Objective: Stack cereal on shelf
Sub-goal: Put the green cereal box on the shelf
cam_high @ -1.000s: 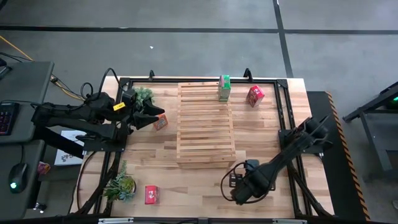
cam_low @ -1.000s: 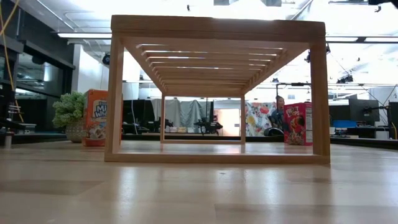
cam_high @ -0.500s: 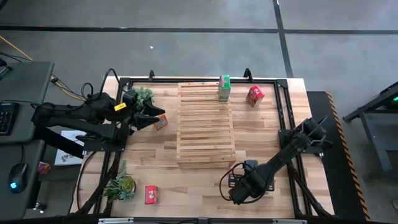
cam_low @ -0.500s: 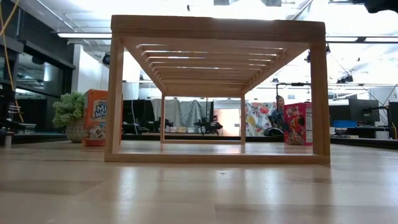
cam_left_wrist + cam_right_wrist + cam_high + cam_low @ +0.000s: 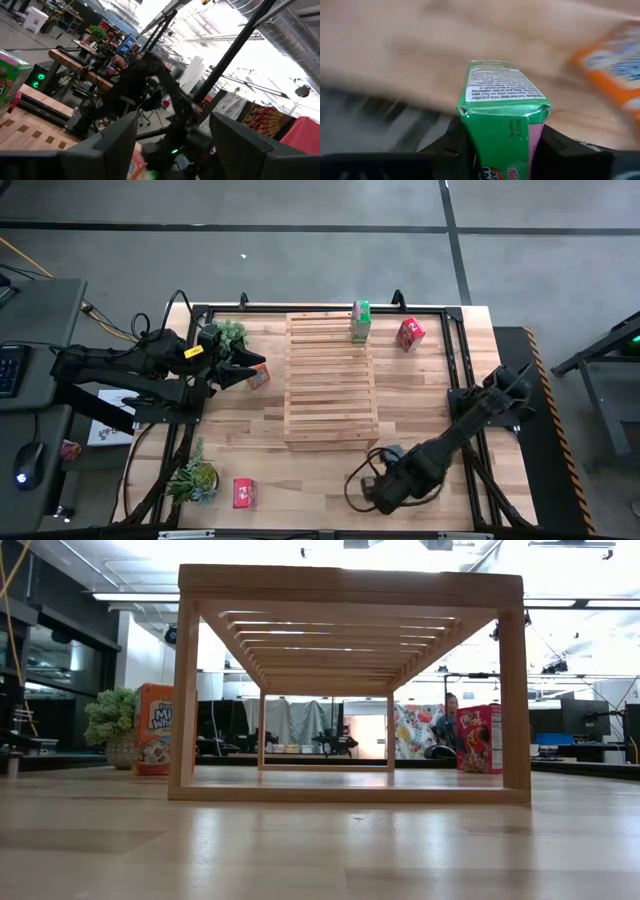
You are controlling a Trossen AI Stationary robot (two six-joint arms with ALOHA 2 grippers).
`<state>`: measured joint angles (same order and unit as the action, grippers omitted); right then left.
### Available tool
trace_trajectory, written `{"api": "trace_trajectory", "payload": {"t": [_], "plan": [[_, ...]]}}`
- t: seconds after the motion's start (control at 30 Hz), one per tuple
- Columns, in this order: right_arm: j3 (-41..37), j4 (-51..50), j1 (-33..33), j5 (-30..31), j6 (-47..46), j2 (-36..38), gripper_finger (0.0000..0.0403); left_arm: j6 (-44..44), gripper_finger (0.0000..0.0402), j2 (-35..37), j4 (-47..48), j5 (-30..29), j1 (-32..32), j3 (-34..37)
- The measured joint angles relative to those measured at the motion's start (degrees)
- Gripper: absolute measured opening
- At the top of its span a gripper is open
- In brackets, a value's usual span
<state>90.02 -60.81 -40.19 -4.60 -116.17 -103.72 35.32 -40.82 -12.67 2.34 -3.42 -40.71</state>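
My right end effector [image 5: 372, 492] slid a bit further along the surface's [image 5: 320, 470] near edge below the shelf [image 5: 330, 380], clamped on a green box [image 5: 502, 112]. Left end effector [image 5: 250, 368] sits spread beside an orange box [image 5: 259, 377].

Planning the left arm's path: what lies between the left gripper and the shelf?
In the high view, only an orange box, right at the left gripper; then bare table to the shelf.
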Motion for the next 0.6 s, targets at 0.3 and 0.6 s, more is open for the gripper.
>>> {"api": "trace_trajectory", "payload": {"t": [0.3,0.6], "plan": [[23.79,7.12,5.07,21.37,33.64,3.45,0.0124,-0.01,0.0239,0.0,-0.05,-0.07,0.01,0.0],[44.92,-7.48,21.88,28.19,64.44,0.85,0.0124,-0.01,0.0239,0.0,-0.52,-0.47,0.02,0.02]]}}
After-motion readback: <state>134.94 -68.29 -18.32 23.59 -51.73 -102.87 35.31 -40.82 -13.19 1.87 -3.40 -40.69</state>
